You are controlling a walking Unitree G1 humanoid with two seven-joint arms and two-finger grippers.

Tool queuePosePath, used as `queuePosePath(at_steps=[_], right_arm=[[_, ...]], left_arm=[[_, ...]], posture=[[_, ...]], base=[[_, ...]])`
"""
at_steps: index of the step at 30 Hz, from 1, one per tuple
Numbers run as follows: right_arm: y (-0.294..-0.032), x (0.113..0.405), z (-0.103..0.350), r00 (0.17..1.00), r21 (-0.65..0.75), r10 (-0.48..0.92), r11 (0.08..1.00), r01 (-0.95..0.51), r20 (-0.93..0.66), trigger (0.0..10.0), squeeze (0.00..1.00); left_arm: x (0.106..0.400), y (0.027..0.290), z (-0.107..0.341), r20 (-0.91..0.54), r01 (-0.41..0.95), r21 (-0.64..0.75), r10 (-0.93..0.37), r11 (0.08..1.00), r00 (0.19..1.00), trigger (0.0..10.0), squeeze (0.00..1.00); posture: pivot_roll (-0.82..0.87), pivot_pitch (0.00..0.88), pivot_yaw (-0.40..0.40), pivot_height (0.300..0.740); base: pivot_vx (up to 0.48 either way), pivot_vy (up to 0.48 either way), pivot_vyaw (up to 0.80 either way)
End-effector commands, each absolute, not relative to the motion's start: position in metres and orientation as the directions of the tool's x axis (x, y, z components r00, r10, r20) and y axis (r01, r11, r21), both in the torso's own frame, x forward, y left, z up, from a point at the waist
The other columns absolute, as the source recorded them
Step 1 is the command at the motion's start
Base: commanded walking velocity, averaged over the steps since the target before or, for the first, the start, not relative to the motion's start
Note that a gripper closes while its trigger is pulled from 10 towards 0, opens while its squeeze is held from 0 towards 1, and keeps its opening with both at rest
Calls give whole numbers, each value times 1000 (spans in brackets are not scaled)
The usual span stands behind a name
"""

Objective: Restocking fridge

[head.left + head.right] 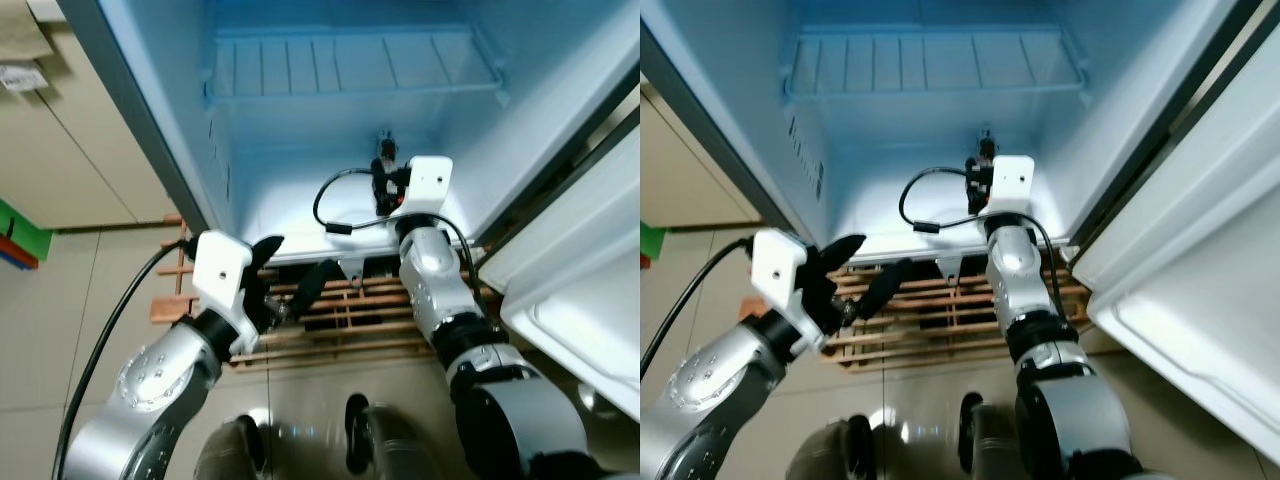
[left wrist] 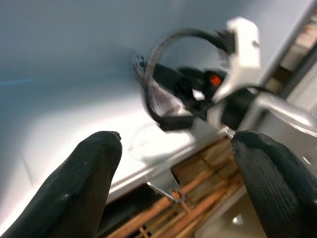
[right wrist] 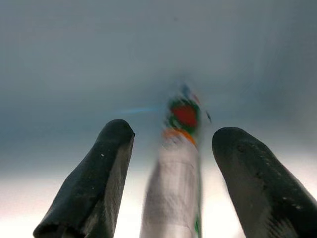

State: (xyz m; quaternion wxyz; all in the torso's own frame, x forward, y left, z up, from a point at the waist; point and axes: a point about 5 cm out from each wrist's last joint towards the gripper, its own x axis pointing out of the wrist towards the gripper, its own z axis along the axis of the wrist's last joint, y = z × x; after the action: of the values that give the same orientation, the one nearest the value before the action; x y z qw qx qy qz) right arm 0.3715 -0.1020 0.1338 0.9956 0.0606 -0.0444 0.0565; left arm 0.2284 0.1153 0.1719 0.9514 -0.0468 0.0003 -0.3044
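Cool blue glow inside the fridge [image 1: 300,150]; both wrist views motion-blurred.

Fridge [image 1: 300,180] interior: smooth pale plastic, slightly glossy. Shelf [image 1: 350,70] translucent ribbed plastic. Pallet [image 1: 330,320] under fridge: bare wood slats, matt. Floor [image 1: 60,300]: glossy tiles. Arm shells brushed silver metal; fingers [image 3: 94,188] matt black rubber-like. Bottle [image 3: 176,188] with shiny printed wrap, blurred.

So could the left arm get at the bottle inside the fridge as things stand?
Probably not easily: the right pincer is already around the bottle inside the fridge, and the right arm takes up the right part of the opening. The left pincer hangs open outside, over the wooden rack.
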Motion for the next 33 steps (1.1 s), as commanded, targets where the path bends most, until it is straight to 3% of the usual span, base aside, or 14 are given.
queuePosePath(at_steps=[1, 7, 8, 9, 10, 18, 22, 25, 33], right_arm=[[-106, 369, 127, 993, 129, 95, 986, -105, 76, 10000, 1000], [-121, 354, 143, 969, 18, 124, 991, -131, 212, 10000, 1000], [-130, 342, 148, 960, -1, 124, 992, -128, 252, 10000, 808], [-134, 336, 150, 957, 2, 120, 992, -125, 265, 10000, 808], [-139, 330, 150, 958, 7, 106, 994, -112, 266, 10000, 0], [-167, 268, 145, 957, -18, 77, 997, -74, 281, 10000, 0], [-182, 242, 124, 978, -16, 55, 998, -53, 200, 10000, 0], [-192, 241, 117, 988, 28, -8, 1000, 4, 152, 10000, 0], [-188, 255, 124, 990, 31, 13, 999, -18, 144, 10000, 0]], left_arm=[[230, 112, 170, 35, 589, -88, -588, 803, 808, 10000, 0], [247, 112, 176, 75, 563, -43, -560, 825, 825, 10000, 0], [250, 115, 178, 85, 529, -40, -525, 847, 847, 10000, 0], [251, 116, 178, 87, 513, -41, -508, 858, 857, 10000, 0], [253, 117, 177, 86, 496, -51, -491, 867, 867, 10000, 0], [262, 136, 168, 101, 273, -171, -259, 947, 961, 10000, 0], [257, 145, 164, 107, 194, -112, -182, 975, 977, 10000, 0], [253, 146, 159, 106, 169, -85, -160, 982, 981, 10000, 0], [261, 155, 157, 108, 94, -58, -87, 994, 990, 10000, 0]], posture=[[18, 120, -27, 740], [4, 28, -29, 740], [-6, 0, -26, 740], [-6, 0, -26, 740], [-23, 0, -18, 740], [-67, 0, -2, 740], [-72, 0, -9, 740], [-64, 0, -17, 740], [-32, 0, -33, 740]], base=[[0, 0, 0], [0, 0, 0], [0, 0, 0], [0, 0, 0], [0, 0, 0], [0, 0, 0], [0, 0, 0], [0, 0, 0], [0, 0, 0]])
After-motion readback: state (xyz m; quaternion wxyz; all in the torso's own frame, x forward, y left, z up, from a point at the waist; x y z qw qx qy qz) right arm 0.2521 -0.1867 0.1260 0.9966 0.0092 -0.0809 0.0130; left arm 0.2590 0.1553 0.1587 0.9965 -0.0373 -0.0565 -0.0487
